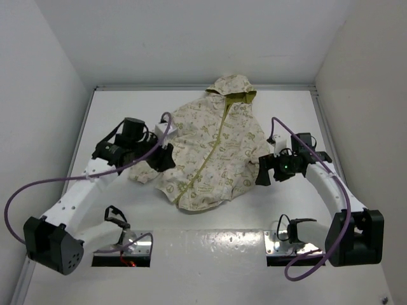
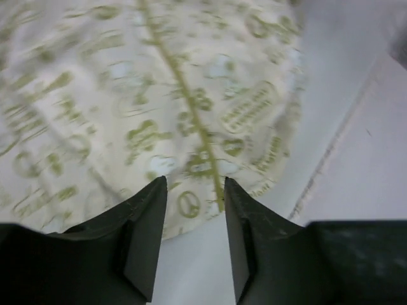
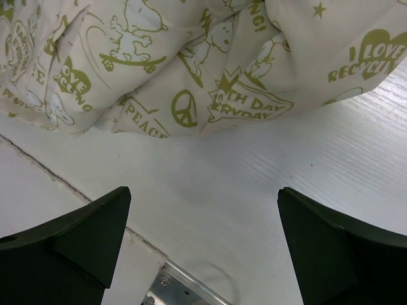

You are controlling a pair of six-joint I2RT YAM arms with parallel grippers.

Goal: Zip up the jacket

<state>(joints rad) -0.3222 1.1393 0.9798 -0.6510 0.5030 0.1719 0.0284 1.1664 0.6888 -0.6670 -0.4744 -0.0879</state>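
The cream jacket [image 1: 216,149] with olive doodle print lies flat mid-table, hood toward the back wall. Its olive zipper strip [image 1: 213,146] runs from the hood down to the hem near the front left. My left gripper [image 1: 162,157] hovers at the jacket's left edge. In the left wrist view the gripper [image 2: 194,190] is open with a narrow gap and empty, and the zipper strip [image 2: 184,95] ends at the hem just beyond the fingertips [image 2: 149,229]. My right gripper [image 1: 262,171] is wide open and empty beside the jacket's right edge [image 3: 191,63], with bare table between the fingers [image 3: 82,235].
White walls enclose the table on the left, back and right. Metal base plates [image 1: 283,244] sit at the near edge, and one shows in the right wrist view [image 3: 184,289]. Purple cables [image 1: 25,197] loop off both arms. A table seam [image 3: 57,178] runs near the right gripper.
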